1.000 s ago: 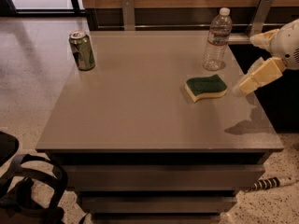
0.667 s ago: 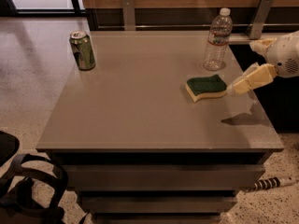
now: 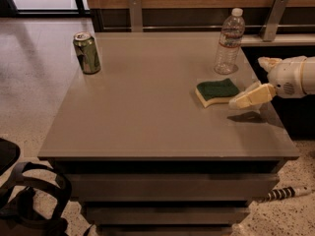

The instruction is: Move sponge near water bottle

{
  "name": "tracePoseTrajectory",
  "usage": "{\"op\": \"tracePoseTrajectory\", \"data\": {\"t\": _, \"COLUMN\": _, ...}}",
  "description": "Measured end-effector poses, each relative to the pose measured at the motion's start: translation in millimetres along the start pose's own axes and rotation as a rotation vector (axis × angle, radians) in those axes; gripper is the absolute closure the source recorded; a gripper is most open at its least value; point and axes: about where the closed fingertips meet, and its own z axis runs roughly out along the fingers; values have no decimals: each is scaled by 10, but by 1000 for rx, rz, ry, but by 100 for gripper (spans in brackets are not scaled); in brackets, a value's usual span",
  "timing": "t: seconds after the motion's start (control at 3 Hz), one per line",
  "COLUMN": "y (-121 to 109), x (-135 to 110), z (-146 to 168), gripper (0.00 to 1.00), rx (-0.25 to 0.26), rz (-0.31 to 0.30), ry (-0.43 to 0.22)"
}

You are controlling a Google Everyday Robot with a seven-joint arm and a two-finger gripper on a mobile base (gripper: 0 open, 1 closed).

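The sponge (image 3: 217,91) lies on the right part of the tabletop (image 3: 147,112), green side up. Its long axis runs roughly left to right, with the right end turned slightly toward the far side. The end effector (image 3: 246,82) comes in from the right edge and hangs low over the tabletop, so the sponge sits directly to its left. The nearer finger (image 3: 250,97) points at the sponge's right end and its tip is just beside it, perhaps touching. The fingers are spread apart and hold nothing, and the sponge is not between them. The water bottle (image 3: 229,43) stands upright just beyond the sponge, on its far side and slightly to the right. A green can (image 3: 86,52) stands well apart at the far left.
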Motion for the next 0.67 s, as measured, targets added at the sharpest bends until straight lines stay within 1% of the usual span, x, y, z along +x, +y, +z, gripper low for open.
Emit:
{"op": "tracePoseTrajectory", "data": {"t": 0.33, "y": 74, "x": 49, "z": 250, "gripper": 0, "rx": -15, "rz": 3, "ry": -62}}
{"op": "tracePoseTrajectory", "data": {"t": 0.67, "y": 150, "x": 67, "z": 366, "gripper": 0, "rx": -26, "rz": 14, "ry": -94}}
